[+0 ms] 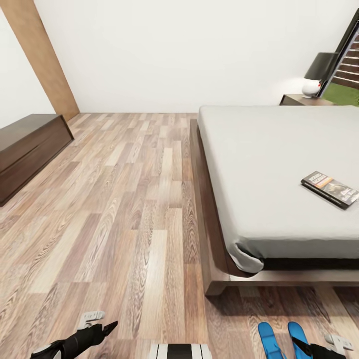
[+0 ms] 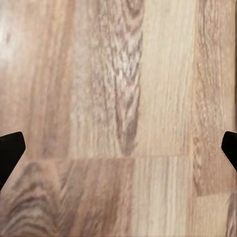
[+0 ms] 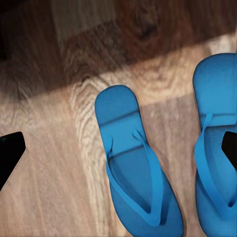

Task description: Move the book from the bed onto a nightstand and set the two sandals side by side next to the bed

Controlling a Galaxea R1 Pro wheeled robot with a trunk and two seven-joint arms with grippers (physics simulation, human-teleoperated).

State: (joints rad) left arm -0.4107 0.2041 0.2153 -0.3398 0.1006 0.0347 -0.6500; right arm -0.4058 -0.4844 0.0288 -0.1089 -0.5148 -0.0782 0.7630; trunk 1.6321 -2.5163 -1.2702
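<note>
The book point(image 1: 330, 189) lies flat on the off-white mattress of the bed point(image 1: 279, 164), over toward the near long side, nearer the foot than the headboard end. It is a thin paperback with a dark cover, an orange band, white lettering and a small picture, turned at a slant to the mattress edge. The bed's dark brown frame point(image 1: 203, 199) runs low along the wood-plank floor point(image 1: 124, 199).

Beyond the bed's far corner stands the nightstand point(image 1: 304, 100), dark wood, with a lamp point(image 1: 317, 75) on it: dark shade, rounded white base.

Two bright blue sandals lie on the floor just past the near long side of the bed, side by side and close together without touching. The left sandal point(image 3: 138, 165) shows its whole thong strap and rounded end; the right sandal point(image 3: 216, 143) is partly cut off at the frame edge. Both lie sole down, pointing away from the bed.

The right gripper point(image 3: 118, 150) hangs over the sandals with its two dark fingertips spread wide and nothing between them. The left gripper point(image 2: 118, 148) hovers over bare planks, likewise spread wide and holding nothing.

A long low dark bench point(image 1: 27, 149) stands against the wall opposite the bed.
</note>
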